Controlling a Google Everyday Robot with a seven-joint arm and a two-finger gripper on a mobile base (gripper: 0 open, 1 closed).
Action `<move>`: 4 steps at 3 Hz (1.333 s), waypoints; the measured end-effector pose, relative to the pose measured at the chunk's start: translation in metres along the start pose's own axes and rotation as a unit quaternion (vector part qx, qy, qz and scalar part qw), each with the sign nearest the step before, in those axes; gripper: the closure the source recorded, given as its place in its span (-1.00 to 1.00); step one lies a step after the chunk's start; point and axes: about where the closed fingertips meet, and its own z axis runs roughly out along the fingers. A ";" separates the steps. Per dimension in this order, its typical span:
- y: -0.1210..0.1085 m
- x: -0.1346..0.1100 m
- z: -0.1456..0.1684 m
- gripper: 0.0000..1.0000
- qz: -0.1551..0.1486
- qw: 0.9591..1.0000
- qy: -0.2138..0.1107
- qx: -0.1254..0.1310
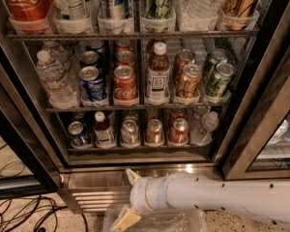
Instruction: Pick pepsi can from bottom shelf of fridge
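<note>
In the only view we see the fridge (193, 170) filling most of the frame. The bottom shelf (140, 152) runs across the lower middle. The pepsi can (77, 132) stands upright at the left end of this shelf, just beside a small bottle (104, 129) on its right. The gripper (129, 198) is at the bottom centre of the frame, in front of the base grille (94, 197), below the shelf and well apart from the can. Its two fingers (126, 220) are spread wide and hold nothing. Under it lies a clear plastic bin (169, 222).
</note>
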 end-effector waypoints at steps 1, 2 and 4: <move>-0.026 -0.034 0.023 -1.00 -0.016 0.996 -0.073 0.047; -0.040 -0.055 0.044 -1.00 -0.015 0.991 -0.123 0.059; -0.039 -0.062 0.065 -1.00 -0.015 0.986 -0.151 0.072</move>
